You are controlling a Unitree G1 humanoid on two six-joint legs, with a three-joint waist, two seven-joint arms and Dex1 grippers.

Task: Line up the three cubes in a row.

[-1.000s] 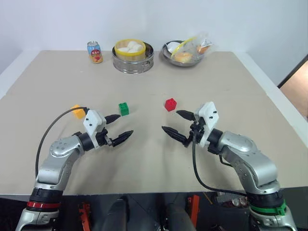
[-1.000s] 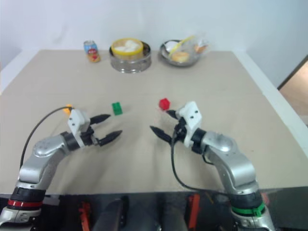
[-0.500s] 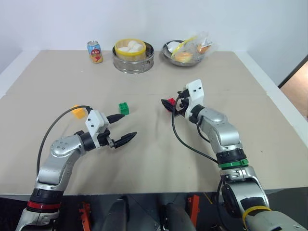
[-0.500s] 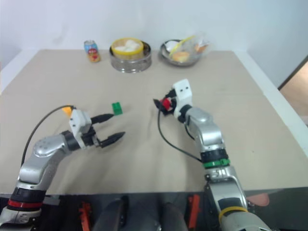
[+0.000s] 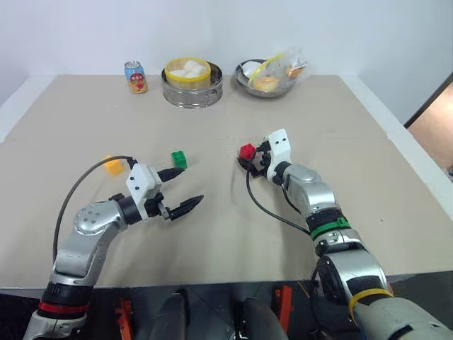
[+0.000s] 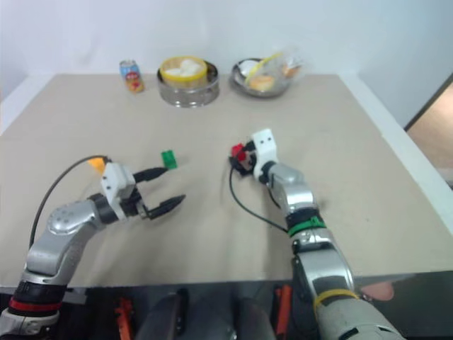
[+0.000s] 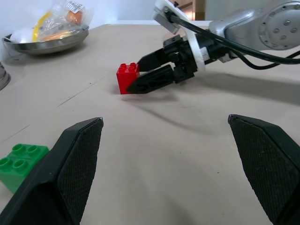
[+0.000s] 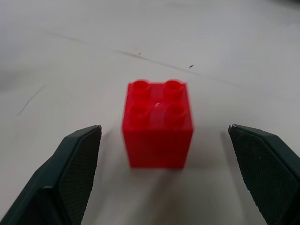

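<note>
Scanning from my left: orange-yellow cube [image 5: 112,166] sits on the table [image 5: 212,241] at the far left, partly behind the left arm's cable; green cube [image 5: 179,159] lies well apart from it toward the middle; red cube [image 5: 247,151] further right again; the three make a loose, uneven spread, not yet a row.

Left gripper [image 5: 180,190] hovers near the green cube with its black fingers spread wide, holding nothing; risk here is a finger or the trailing cable brushing the green or orange-yellow cube if I swing that arm without lifting.

Right gripper [image 8: 164,173] is up against the red cube, fingers wide apart with the cube between them and centred, nothing clamped yet; I judge the fingertips sit low, near the table surface.

Risks on the right: closing off-centre would push the cube sideways or twist it; pressing forward first would shove it away; pinching only the studded top may let it pop out; dragging low could scrape the tips.
</note>
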